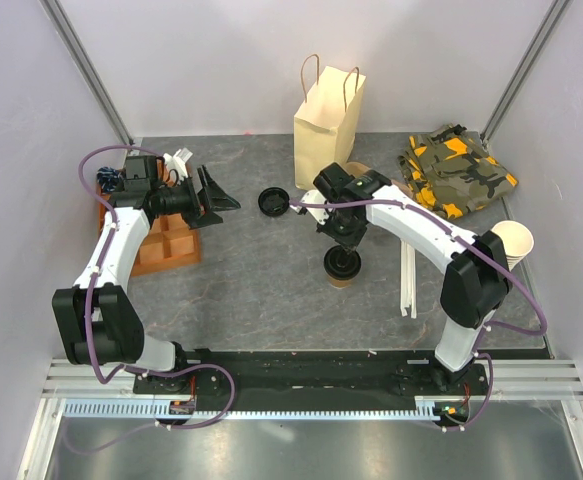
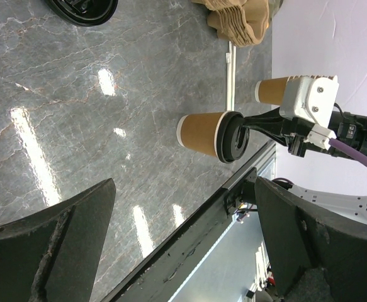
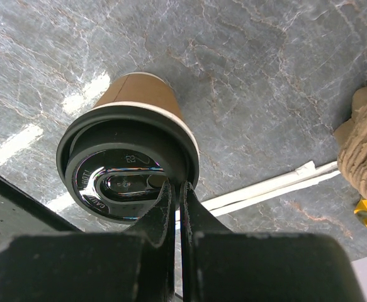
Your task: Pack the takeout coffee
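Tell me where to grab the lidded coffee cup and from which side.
Grip the takeout coffee on its brown paper wall under the black lid, coming in from the side with open jaws. It stands upright, the wall tapers downward and the lid's rim overhangs, so it should not slip through. The right gripper, shut at the lid, must open first.

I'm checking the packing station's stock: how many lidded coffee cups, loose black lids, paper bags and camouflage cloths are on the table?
lidded coffee cup: 1
loose black lid: 1
paper bag: 1
camouflage cloth: 1
Total: 4
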### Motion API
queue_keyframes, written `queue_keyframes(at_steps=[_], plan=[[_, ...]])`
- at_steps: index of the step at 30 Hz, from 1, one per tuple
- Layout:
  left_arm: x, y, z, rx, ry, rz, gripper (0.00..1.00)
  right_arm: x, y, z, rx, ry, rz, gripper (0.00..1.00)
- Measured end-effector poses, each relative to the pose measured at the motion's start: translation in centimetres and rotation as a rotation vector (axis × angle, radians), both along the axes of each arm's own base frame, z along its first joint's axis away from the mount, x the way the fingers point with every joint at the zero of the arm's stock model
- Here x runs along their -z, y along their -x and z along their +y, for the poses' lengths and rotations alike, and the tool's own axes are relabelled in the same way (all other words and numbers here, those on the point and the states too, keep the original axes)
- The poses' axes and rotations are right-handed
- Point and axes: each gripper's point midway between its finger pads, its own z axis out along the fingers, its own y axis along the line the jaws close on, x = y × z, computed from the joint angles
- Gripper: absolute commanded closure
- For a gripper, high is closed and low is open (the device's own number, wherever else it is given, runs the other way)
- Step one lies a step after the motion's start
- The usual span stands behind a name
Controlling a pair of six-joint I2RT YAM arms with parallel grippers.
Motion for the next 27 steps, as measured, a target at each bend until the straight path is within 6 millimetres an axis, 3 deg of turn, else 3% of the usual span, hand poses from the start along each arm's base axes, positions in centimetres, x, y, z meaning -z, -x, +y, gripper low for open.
queue_keyframes(at_steps=[13, 27], plan=[[0.2, -0.1, 0.0, 0.000, 0.000, 0.007, 0.02, 0.7, -0.1, -0.1, 0.012, -0.007, -0.018, 1.00], [0.3, -0.1, 0.0, 0.001, 0.000, 0.007, 0.02, 0.6, -2.0, 1.6, 0.095, -0.078, -0.087, 1.00]])
